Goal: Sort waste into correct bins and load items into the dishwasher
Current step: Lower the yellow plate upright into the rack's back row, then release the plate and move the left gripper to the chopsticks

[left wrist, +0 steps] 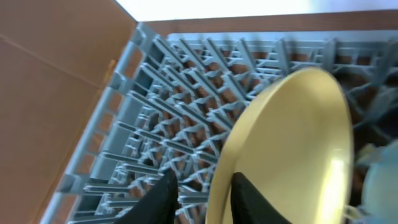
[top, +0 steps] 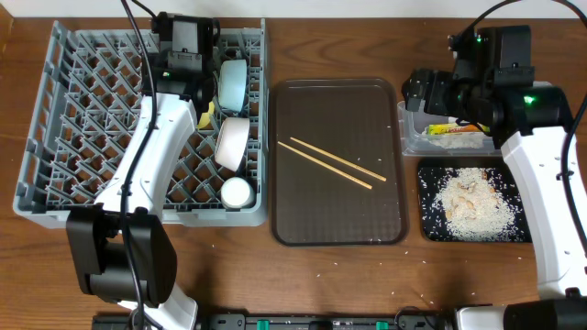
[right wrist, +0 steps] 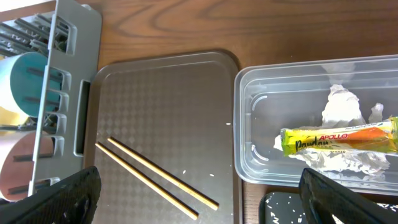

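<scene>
Rack [top: 55, 110]: grey, on the left part of the table [top: 367, 37]. Along its right side stand:
- a blue bowl [top: 231, 82], on edge
- a white bowl [top: 231, 142], on edge
- a cup [top: 237, 192], near the front corner
- a yellow plate [left wrist: 292, 155], upright among the pegs beside the blue bowl

Left gripper [left wrist: 202, 199]: above the rack, fingers apart on either side of the plate's rim. A gap shows between one finger and the rim.

Brown tray [top: 339, 220]: centre of the table, just right of the rack. Two chopsticks [top: 335, 163] lie on it, slanted and nearly parallel.

Clear container [top: 413, 142]: right of the brown tray. It holds the green-and-yellow wrapper [right wrist: 339, 138] on crumpled white paper [right wrist: 342, 109].

Black tray [top: 431, 229]: in front of the container, with a heap of rice [top: 472, 206] in it. A few stray grains [top: 321, 266] lie on the table in front of the brown tray.

Right gripper [right wrist: 199, 193]: above the gap between brown tray and container, fingers wide apart, holding nothing.
</scene>
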Controlling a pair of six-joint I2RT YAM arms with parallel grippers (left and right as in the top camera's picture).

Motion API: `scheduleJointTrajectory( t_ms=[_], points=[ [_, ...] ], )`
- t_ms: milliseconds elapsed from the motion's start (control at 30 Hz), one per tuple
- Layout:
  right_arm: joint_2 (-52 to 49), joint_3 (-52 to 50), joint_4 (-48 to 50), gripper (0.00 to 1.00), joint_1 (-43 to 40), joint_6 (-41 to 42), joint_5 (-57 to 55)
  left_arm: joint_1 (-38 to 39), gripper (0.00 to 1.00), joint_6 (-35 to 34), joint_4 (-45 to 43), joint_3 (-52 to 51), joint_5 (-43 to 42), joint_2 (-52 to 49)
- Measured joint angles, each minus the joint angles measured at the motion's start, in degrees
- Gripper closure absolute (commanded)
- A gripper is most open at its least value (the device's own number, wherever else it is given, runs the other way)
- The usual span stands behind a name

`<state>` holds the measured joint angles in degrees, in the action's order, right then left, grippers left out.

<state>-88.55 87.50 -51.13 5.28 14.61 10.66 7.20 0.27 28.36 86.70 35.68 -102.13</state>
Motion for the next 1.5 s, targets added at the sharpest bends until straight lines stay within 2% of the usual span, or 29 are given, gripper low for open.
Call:
scheduleJointTrajectory(
  t_ms=[200, 300, 567, 700, 767, 900, 1033, 1300, 1500],
  points=[
    [0.00, 0.00, 0.00, 0.01, 0.00, 0.00, 0.00, 0.00, 0.51, -0.81, 0.26, 0.00, -6.01, 0.00],
    [0.00, 0.00, 0.00, 0.01, 0.00, 0.00, 0.00, 0.00, 0.48, -0.94, 0.20, 0.00, -8.20, 0.00],
    [0.00, 0.00, 0.00, 0.01, 0.00, 0.00, 0.00, 0.83, 0.47, -1.88, 3.98, 3.85, -13.29, 0.02],
    [0.00, 0.00, 0.00, 0.01, 0.00, 0.00, 0.00, 4.39, 0.48, -2.99, 9.31, 9.35, -19.47, 1.57],
    [0.00, 0.00, 0.00, 0.01, 0.00, 0.00, 0.00, 6.99, 0.52, -3.67, 11.50, 10.36, -23.37, 3.13],
    [0.00, 0.00, 0.02, 0.01, 0.00, 0.00, 0.00, 14.29, 0.52, -10.82, 17.77, 11.08, -29.20, 3.96],
    [0.00, 0.00, 0.00, 0.01, 0.00, 0.00, 0.00, 20.92, 0.52, -20.83, 21.27, 11.06, -31.52, -1.60],
    [0.00, 0.00, 0.00, 0.01, 0.00, 0.00, 0.00, 28.59, 0.52, -41.24, 18.82, 10.19, -33.24, -16.61],
    [0.00, 0.00, 0.00, 0.01, 0.00, 0.00, 0.00, 30.32, 0.52, -52.15, 16.00, 10.14, -33.83, -19.63]
  ],
)
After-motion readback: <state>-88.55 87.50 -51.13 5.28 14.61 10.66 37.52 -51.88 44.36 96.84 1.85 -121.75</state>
